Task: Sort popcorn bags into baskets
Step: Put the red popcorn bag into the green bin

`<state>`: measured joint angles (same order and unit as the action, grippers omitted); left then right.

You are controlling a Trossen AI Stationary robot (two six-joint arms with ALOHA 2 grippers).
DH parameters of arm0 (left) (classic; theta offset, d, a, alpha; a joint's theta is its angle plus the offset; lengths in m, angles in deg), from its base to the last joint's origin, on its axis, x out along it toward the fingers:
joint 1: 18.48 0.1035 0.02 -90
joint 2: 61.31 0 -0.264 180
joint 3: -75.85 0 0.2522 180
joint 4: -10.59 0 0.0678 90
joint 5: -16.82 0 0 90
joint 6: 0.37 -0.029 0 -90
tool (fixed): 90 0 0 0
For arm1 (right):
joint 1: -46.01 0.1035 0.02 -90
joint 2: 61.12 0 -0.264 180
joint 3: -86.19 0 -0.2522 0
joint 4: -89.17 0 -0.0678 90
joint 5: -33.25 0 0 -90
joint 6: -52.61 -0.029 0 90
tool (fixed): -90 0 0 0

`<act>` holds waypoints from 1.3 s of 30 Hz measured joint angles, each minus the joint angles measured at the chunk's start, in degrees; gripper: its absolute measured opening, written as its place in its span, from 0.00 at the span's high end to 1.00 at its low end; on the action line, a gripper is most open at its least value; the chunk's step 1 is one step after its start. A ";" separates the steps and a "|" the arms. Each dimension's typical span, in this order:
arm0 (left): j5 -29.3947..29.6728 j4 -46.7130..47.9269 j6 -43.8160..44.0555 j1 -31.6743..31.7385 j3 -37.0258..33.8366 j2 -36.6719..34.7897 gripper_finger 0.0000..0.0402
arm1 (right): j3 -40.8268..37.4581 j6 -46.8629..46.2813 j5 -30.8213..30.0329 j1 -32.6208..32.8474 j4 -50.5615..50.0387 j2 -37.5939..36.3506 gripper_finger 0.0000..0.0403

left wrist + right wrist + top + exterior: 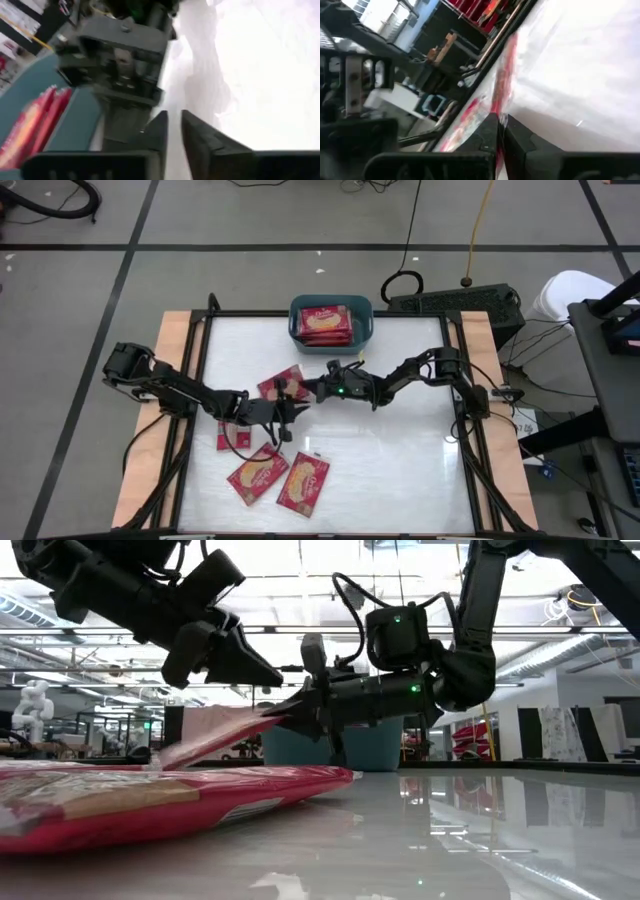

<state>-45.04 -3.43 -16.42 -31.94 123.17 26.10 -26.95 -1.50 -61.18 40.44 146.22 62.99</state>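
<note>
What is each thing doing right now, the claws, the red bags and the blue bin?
Right claw: shut on one edge of a flat red popcorn bag, lifting that side.
Left claw: fingers slightly apart, holding nothing, beside the lifted bag.
Teal-blue plastic bin: upright, holding red packets.
Two red packets near the front edge: lying flat, untouched.

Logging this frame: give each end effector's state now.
Left end effector: open, holding nothing.
Right end effector: shut on a popcorn bag, lifting one edge.
</note>
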 joint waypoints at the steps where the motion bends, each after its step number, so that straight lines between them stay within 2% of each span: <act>1: -0.04 0.28 1.03 -0.22 -0.02 0.00 0.81 | -0.01 1.38 -0.02 -0.29 0.20 -0.01 0.98; 3: 1.15 0.89 3.28 -0.43 -0.07 -0.56 0.72 | 0.01 3.44 0.02 -0.74 0.64 -0.11 0.98; 5: 4.72 2.03 6.14 -0.86 -0.07 -1.95 0.63 | 0.01 6.11 0.23 -0.91 0.78 -0.11 0.99; 9: 8.17 11.15 11.52 -0.66 -0.11 -7.25 0.50 | -0.08 12.84 2.51 -0.85 1.45 -0.64 1.00; 12: 8.42 19.87 15.40 0.48 -0.11 -12.32 0.48 | -0.97 17.19 3.47 -0.47 0.92 -2.08 1.00; 16: 7.48 32.44 20.57 2.65 -0.13 -18.34 0.51 | -2.85 24.23 3.19 0.40 -4.98 -6.14 1.00; 18: 4.58 36.39 22.79 4.15 -0.71 -21.02 0.54 | -3.68 28.90 2.49 0.98 -10.03 -8.57 1.00; 21: -4.03 38.62 25.54 6.93 -3.04 -24.62 0.59 | -4.07 34.53 -0.10 2.34 -17.66 -11.33 1.00; 24: -13.22 36.52 27.24 9.89 -6.20 -27.17 0.62 | -4.23 39.70 -2.41 3.83 -21.18 -13.43 1.00; 27: -18.01 33.70 28.43 12.40 -9.65 -28.61 0.63 | -4.36 44.72 -3.36 5.35 -21.29 -14.17 1.00; 33: -32.06 23.80 30.34 17.19 -16.35 -29.51 0.50 | -4.30 50.88 -7.05 7.56 -20.48 -14.22 1.00; 36: -36.08 18.01 31.67 17.90 -19.19 -29.16 0.41 | -4.30 52.21 -7.75 8.00 -20.16 -14.23 1.00; 39: -37.46 15.66 32.78 18.00 -21.51 -29.14 0.35 | -4.30 53.03 -7.80 8.22 -19.61 -14.23 1.00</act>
<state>-82.50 12.23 16.36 -13.94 101.66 -3.03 -31.25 51.53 -68.98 48.65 126.61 48.76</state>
